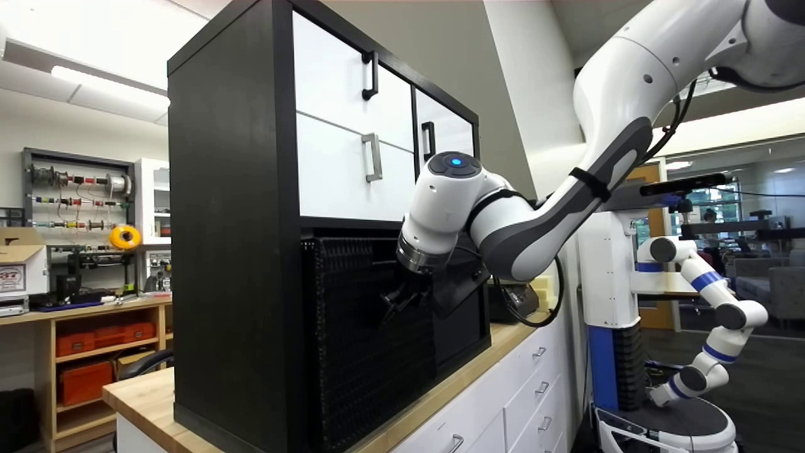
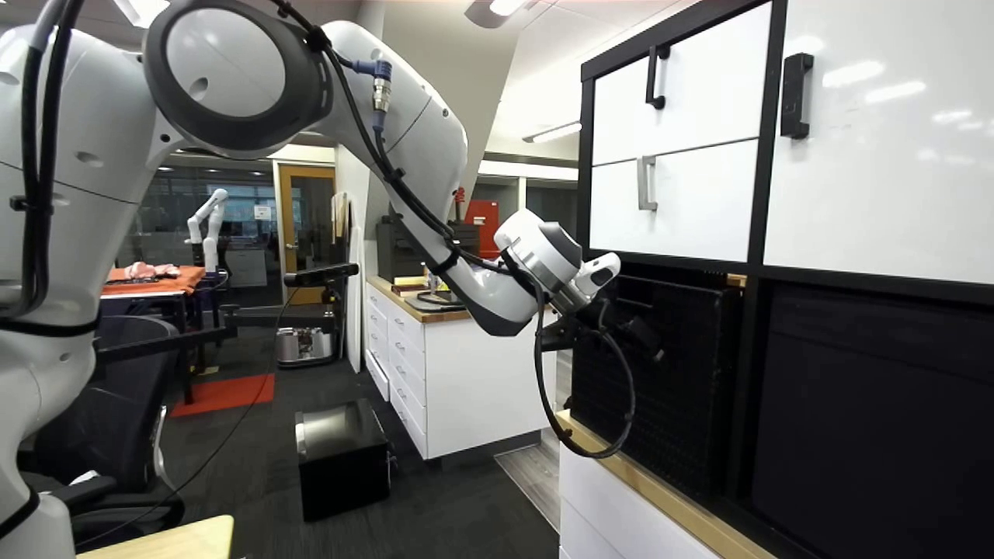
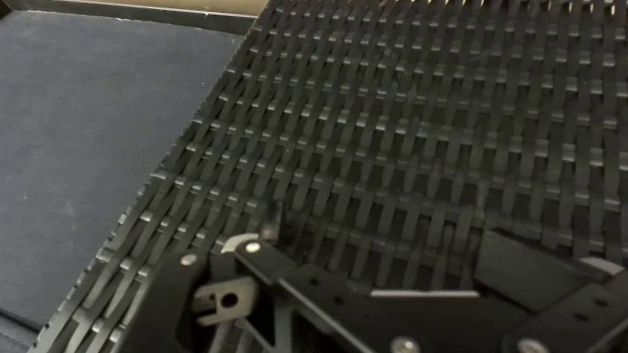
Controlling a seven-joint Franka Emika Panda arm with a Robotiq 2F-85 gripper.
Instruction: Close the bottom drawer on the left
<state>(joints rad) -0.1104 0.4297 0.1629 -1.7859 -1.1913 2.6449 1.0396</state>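
The black woven drawer (image 1: 371,358) fills the lower left of the black cabinet (image 1: 226,251); it also shows in an exterior view (image 2: 675,411). A gap shows above its top edge; how far it stands out is hard to tell. In the wrist view the woven front (image 3: 392,122) fills most of the picture. My gripper (image 1: 402,299) is in front of the woven front, at its upper part. In the wrist view its fingers (image 3: 392,250) are spread apart with nothing between them. Whether a fingertip touches the weave, I cannot tell.
Above are white drawers with a black handle (image 1: 371,75) and a grey handle (image 2: 646,183). A large white door (image 2: 885,155) and a dark panel (image 2: 870,419) are beside them. The wooden counter (image 1: 141,393) bears the cabinet. A cable (image 2: 630,396) loops below my wrist.
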